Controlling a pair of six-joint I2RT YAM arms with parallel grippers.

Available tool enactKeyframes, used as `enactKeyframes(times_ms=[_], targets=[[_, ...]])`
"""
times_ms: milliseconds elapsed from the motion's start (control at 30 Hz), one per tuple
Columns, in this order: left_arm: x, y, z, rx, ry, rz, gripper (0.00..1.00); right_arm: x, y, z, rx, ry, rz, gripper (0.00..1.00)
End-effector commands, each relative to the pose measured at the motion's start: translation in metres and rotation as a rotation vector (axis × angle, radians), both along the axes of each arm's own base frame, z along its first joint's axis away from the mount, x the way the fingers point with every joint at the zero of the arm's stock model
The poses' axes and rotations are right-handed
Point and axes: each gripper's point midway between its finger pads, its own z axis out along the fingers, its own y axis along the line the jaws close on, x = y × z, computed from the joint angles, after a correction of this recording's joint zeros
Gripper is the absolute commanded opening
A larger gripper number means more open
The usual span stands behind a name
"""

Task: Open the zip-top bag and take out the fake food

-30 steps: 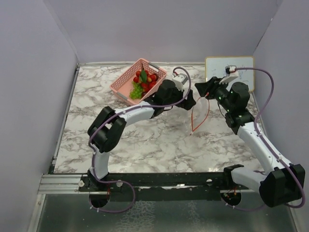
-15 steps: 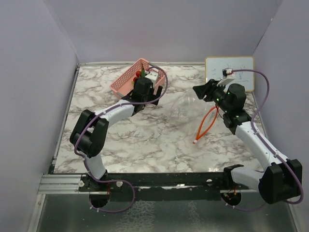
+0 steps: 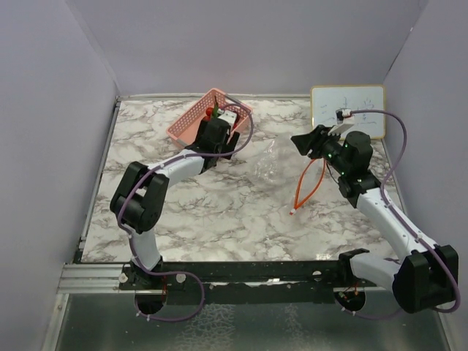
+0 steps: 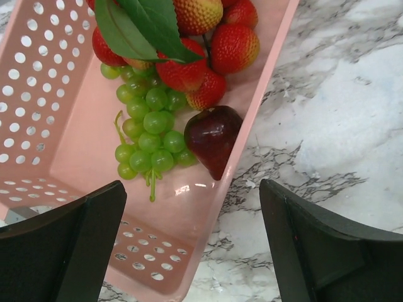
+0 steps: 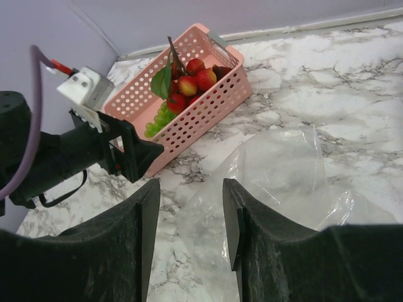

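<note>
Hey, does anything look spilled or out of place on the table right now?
Nothing is spilled: the food all sits in the basket. Only the bag looks odd, lying crumpled and seemingly empty on the marble with its zip strip splayed in a loop.

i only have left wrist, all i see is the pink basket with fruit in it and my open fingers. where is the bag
observer: the zip-top bag is lying on the table, to the right of the basket in the top view.
operator: is right holding it
observer: no, the right gripper is open with nothing between its fingers.
operator: is it empty
observer: it looks so, nothing shows through the clear plastic in the right wrist view.
</note>
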Motion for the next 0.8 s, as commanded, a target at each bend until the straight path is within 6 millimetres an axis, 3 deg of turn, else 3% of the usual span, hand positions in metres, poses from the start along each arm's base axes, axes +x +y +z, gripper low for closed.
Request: enactKeyframes(times_ms=[0, 200, 267, 433, 567, 767], targets=[[0.006, 0.008, -0.017, 0.03, 0.035, 0.011, 0.86, -0.006, -0.005, 0.017, 0.01, -0.06, -0.018, 0.44], [0.011, 0.021, -0.023, 0.026, 0.044, 0.068, 0.43, -0.007, -0.003, 0.015, 0.015, -0.053, -0.01, 0.44], [0.009, 0.024, -0.024, 0.012, 0.049, 0.079, 0.33, -0.007, -0.003, 0.014, 0.018, -0.052, -0.007, 0.44], [-0.002, 0.042, -0.035, 0.011, 0.072, 0.163, 0.26, -0.007, 0.0, 0.012, 0.029, -0.05, 0.007, 0.44], [-0.009, 0.061, -0.032, 0.012, 0.071, 0.254, 0.14, -0.005, 0.002, 0.009, 0.031, -0.042, 0.015, 0.44], [-0.011, 0.097, -0.033, -0.023, 0.087, 0.364, 0.14, -0.005, 0.007, 0.004, 0.041, -0.037, 0.044, 0.44]])
